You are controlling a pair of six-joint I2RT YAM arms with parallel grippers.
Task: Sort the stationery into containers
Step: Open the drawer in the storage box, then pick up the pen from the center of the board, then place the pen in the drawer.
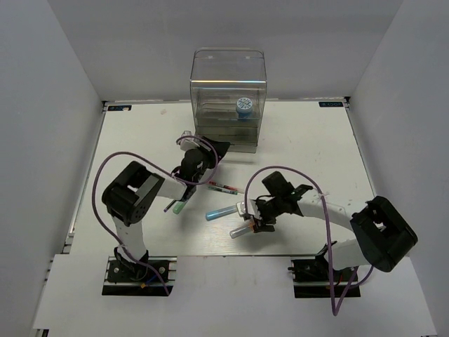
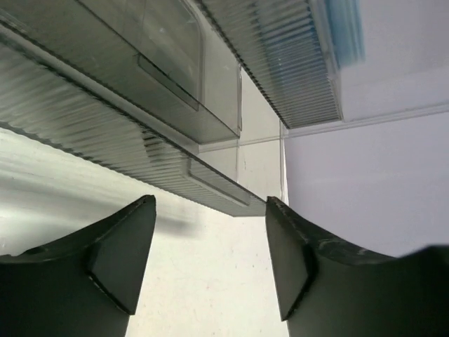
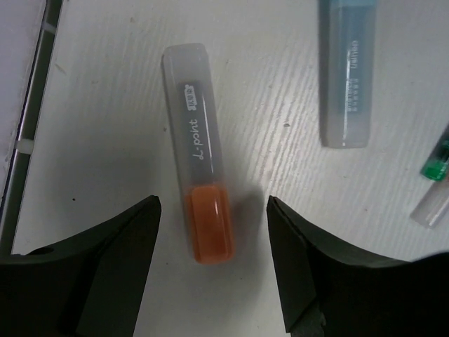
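Observation:
The clear organiser (image 1: 228,77) with stacked drawers stands at the back centre; a blue-white roll (image 1: 245,105) shows at its front. My left gripper (image 1: 215,149) is open and empty just before its lowest drawer (image 2: 210,188); the roll's blue edge (image 2: 344,28) shows above. My right gripper (image 1: 250,222) is open and low over the orange-tipped marker (image 1: 240,229), its jaws either side of the orange end (image 3: 209,225) without touching. A light blue marker (image 3: 347,70) lies beside it, also in the top view (image 1: 219,211). A teal-green pen (image 1: 177,206) and a white pen with red marks (image 1: 224,187) lie on the table.
White walls close in the table on the left, right and back. The table's near edge (image 3: 28,105) runs close in front of the orange-tipped marker. A green-tipped pen end (image 3: 438,165) shows at the right edge of the right wrist view.

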